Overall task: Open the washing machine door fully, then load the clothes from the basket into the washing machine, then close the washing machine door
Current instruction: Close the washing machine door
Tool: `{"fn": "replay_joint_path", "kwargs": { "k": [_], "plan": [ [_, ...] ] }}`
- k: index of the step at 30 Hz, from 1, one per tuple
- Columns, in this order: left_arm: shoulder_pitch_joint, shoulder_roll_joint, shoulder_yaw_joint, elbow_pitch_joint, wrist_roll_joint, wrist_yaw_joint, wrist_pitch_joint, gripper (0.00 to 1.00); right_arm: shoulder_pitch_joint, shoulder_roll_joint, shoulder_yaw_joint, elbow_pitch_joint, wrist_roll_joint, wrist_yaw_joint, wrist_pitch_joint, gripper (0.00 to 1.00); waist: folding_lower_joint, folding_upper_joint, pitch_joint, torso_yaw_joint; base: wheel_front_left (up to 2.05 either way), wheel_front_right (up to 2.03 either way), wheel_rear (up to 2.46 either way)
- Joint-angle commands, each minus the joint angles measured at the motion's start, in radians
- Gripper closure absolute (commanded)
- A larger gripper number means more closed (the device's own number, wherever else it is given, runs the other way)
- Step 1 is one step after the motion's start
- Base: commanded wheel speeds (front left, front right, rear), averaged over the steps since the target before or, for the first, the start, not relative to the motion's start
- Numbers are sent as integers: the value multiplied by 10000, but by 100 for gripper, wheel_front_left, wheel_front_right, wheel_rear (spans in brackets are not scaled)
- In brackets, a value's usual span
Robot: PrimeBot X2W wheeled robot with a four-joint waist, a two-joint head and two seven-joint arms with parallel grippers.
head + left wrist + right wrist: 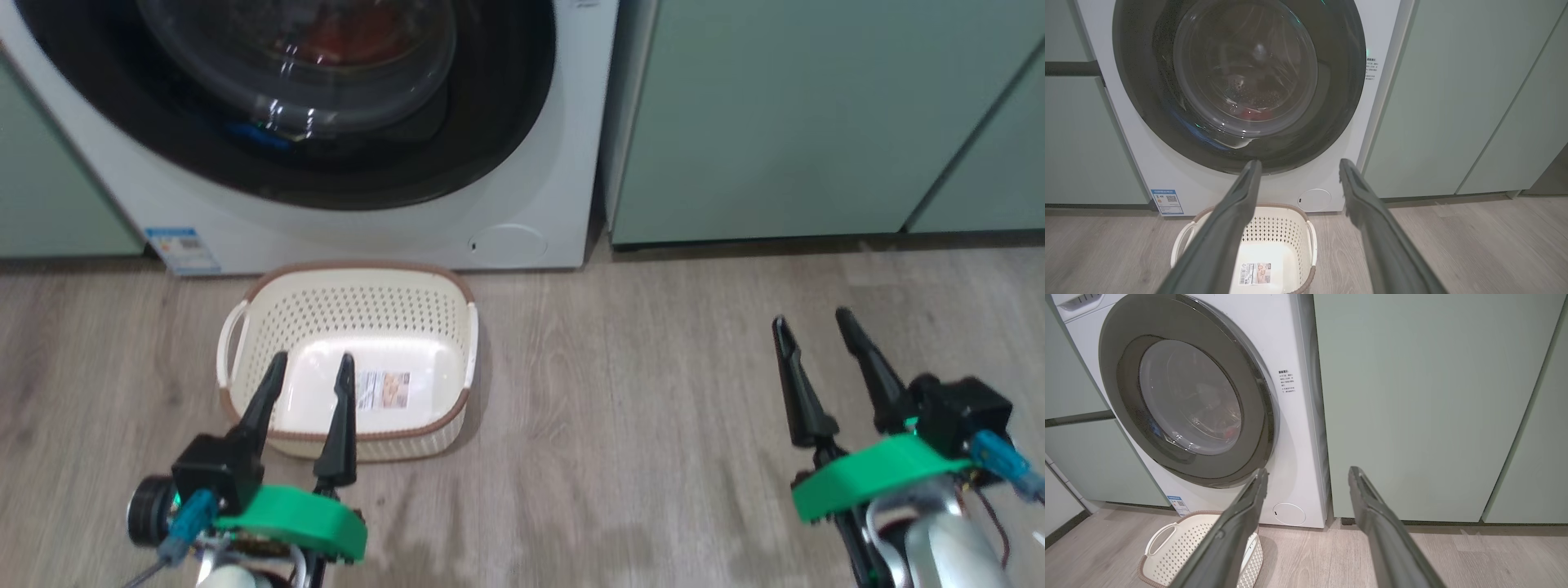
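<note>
Pale wood-grain flooring (620,425) runs up to a wall of appliances and cabinets. The washing machine door (1241,77), a wide glossy black ring around a bulging clear glass bowl, lies shut and flush against the front of the washing machine (563,163). Through the glass, the clothes (1253,112) appear as a patch of red fabric low in the drum; their number cannot be told. On the white front panel below the door sit a small round hatch (508,242) at the lower right and a blue-white energy sticker (184,249) at the lower left.

The basket (457,327), cream-white and perforated with a brown rim and white side handles, stands upright on the floor just in front of the machine, beneath the door. Its bare bottom carries a label sticker (384,390).

The left gripper (314,357) is at the near side of the basket, its two dark fingers pointing toward the machine; the jaws are spread apart and hold nothing. The right gripper (810,316) is over bare floor, well apart from the basket on its right, jaws likewise spread and empty. Each wrist bears a green collar (302,518).

Pale green cabinets (775,122) flank the machine on both sides.
</note>
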Motion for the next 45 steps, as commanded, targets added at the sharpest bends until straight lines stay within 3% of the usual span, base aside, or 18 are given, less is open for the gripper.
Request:
{"fn": "replay_joint_path", "kwargs": {
  "k": [1,13,45],
  "plan": [
    [-197,149,315,-363,-15,67,8,0,-219,43,254,-399,99,-2,34,0,1,-1,-149,-137,0,0,0],
    [267,228,304,-677,-58,282,153,0,857,44,-91,-1556,87,-2,515,0,1,-1,-383,-276,0,0,0],
    [225,443,231,-923,-219,503,264,0,896,45,-205,-1662,249,-2,380,0,1,-1,-209,-243,0,0,0]
  ]
}}
